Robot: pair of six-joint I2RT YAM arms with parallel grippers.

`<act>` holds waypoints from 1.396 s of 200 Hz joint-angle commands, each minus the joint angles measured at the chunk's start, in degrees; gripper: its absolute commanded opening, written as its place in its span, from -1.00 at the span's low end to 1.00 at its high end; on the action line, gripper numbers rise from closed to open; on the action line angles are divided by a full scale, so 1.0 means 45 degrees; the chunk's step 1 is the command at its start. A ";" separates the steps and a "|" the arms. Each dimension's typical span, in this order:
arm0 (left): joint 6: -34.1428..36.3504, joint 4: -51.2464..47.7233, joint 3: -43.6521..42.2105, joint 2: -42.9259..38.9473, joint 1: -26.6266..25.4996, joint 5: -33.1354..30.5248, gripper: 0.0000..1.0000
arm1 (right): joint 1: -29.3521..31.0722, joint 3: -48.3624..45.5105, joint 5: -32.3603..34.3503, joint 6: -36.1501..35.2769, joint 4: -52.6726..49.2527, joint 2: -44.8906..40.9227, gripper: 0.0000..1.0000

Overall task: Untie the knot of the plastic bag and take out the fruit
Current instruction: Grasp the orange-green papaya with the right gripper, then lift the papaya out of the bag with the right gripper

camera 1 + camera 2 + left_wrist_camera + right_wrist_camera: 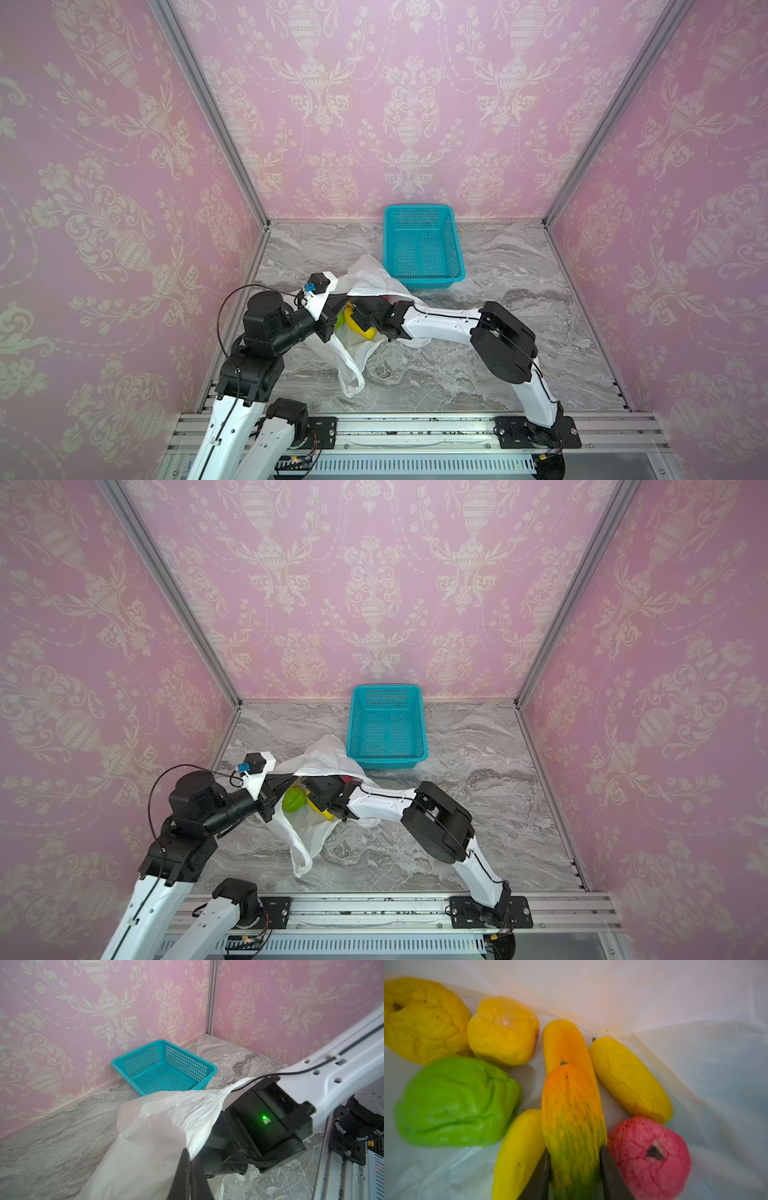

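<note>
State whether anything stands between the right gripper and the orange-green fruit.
Nothing visible does. The right gripper is inside the plastic bag, its fingers against both sides of the orange-green fruit; the left gripper pinches the bag's edge.

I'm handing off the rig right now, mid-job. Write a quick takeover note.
Left claw: shut on the bag edge, holding its mouth open.
Right claw: inside the bag, jaws against both sides of the orange-green fruit; looks gripped.
Done: bag open, no knot seen.
Left: all eight fruit lie in the bag, including the green fruit and red fruit. The basket holds none. Lift each out.
</note>
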 commanded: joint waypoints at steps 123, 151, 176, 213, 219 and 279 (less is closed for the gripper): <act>-0.0109 -0.0112 -0.0032 0.0240 0.0221 -0.1650 -1.00 | 0.1565 -1.0516 -0.2140 -0.2114 0.6538 -1.3180 -0.83; -0.0114 -0.0081 -0.0032 0.0276 0.0252 -0.1533 -1.00 | 0.0538 -1.1751 -0.0278 -0.1552 0.6255 -1.6253 -0.94; -0.0114 -0.0076 -0.0032 0.0244 0.0252 -0.1512 -1.00 | -0.1361 -1.2414 0.1977 -0.0076 0.5754 -1.7874 -0.94; -0.0134 -0.0057 -0.0037 0.0209 0.0253 -0.1369 -1.00 | -0.4307 -1.1634 0.0809 0.2345 0.4365 -1.6420 -0.91; -0.0162 -0.0054 -0.0036 0.0197 0.0253 -0.1368 -1.00 | -0.4721 -1.1336 0.0278 0.2635 0.4358 -1.5787 -0.91; -0.0313 0.0013 0.0007 0.0219 0.0246 -0.1309 -1.00 | -0.6921 -0.4461 -0.2059 0.3200 0.2102 -0.6224 -0.88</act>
